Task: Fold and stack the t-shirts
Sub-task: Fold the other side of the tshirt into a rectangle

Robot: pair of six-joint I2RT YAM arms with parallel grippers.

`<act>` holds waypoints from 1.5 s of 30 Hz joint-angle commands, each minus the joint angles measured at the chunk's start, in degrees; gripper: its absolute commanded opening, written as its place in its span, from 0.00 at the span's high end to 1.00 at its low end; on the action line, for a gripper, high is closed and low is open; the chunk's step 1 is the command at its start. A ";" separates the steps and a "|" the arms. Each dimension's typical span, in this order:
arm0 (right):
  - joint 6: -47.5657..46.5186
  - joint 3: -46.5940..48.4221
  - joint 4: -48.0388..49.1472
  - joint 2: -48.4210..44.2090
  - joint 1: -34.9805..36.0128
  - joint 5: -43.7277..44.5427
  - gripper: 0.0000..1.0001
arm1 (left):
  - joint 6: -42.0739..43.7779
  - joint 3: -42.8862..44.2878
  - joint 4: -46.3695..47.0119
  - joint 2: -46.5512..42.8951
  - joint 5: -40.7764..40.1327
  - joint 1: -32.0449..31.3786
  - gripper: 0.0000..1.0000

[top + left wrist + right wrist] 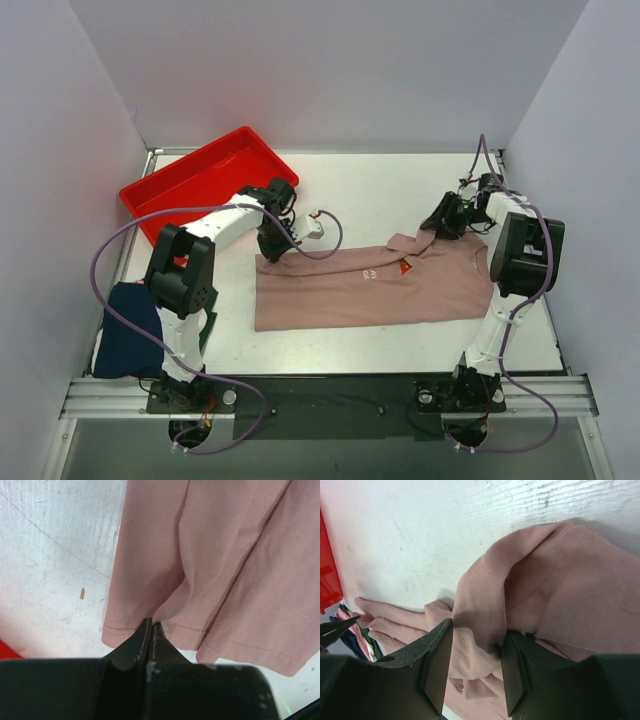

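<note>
- The back middle of the table (390, 190) is bare from the red tray (190, 185) across to the right gripper (440, 222), so that's the easiest way in.
- The tray fills the back-left corner, and the left arm (225, 222) stretches right in front of it. That side is pretty much blocked.
- The pink shirt (370, 285) sprawls across the middle. The left gripper (272, 245) is pinched on its left end and the right gripper is clamped on a sleeve.
- There's a bare strip in front of the shirt, between the arm bases.
- The navy shirt (128, 330) takes up the near-left edge.
- Purple cables (483, 155) loop off both arms, and walls (60, 150) close in on three sides.
</note>
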 commanded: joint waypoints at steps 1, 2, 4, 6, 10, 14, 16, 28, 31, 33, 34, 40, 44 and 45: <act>0.64 0.42 -0.11 -3.29 0.08 -3.20 0.63 | 0.10 2.75 -1.02 0.26 0.19 0.28 1.00; 0.73 0.24 -0.19 -3.55 0.25 -3.55 0.63 | 0.19 2.84 -1.02 0.35 0.11 0.28 1.00; 1.16 -0.11 -0.46 -4.52 0.87 -4.43 0.63 | 0.19 3.02 -1.10 0.52 0.19 0.28 1.00; 2.83 -1.07 -1.16 -6.54 1.48 -4.70 0.63 | 0.19 3.02 -1.10 0.52 0.11 0.28 1.00; 4.77 -4.59 -2.65 -10.76 2.54 -2.51 0.62 | 0.19 3.28 -1.02 0.79 0.19 0.37 1.00; 6.53 -5.65 -4.84 -12.17 3.06 -0.84 0.61 | 0.19 3.72 -0.93 1.14 0.37 0.46 1.00; 7.23 -5.21 -6.95 -12.43 3.42 0.39 0.61 | 0.28 3.90 -1.02 1.14 0.46 0.46 1.00; 5.74 -6.87 -13.46 -14.80 4.38 6.63 0.60 | 0.37 3.81 -0.75 1.14 0.63 0.46 1.00; 4.16 -7.32 -14.61 -18.22 5.35 10.67 0.55 | 0.54 3.63 -0.84 1.14 0.46 0.55 1.00; 2.67 -8.19 -13.21 -21.21 5.70 11.12 0.54 | 0.54 3.72 -0.84 1.31 0.46 0.55 1.00; 1.79 -9.24 -12.51 -23.57 5.79 10.95 0.54 | 0.54 3.72 -0.84 1.31 0.46 0.55 1.00; 2.75 -13.56 -9.86 -26.25 5.88 19.44 0.60 | 0.54 3.98 -0.75 1.49 0.54 0.55 1.00; 4.77 -14.44 -10.48 -22.64 9.55 24.81 0.62 | 0.19 4.25 -0.66 1.40 1.07 0.55 1.00; 5.29 -14.44 -10.13 -22.28 10.35 26.40 0.61 | 0.28 4.16 -0.66 1.23 0.99 0.63 1.00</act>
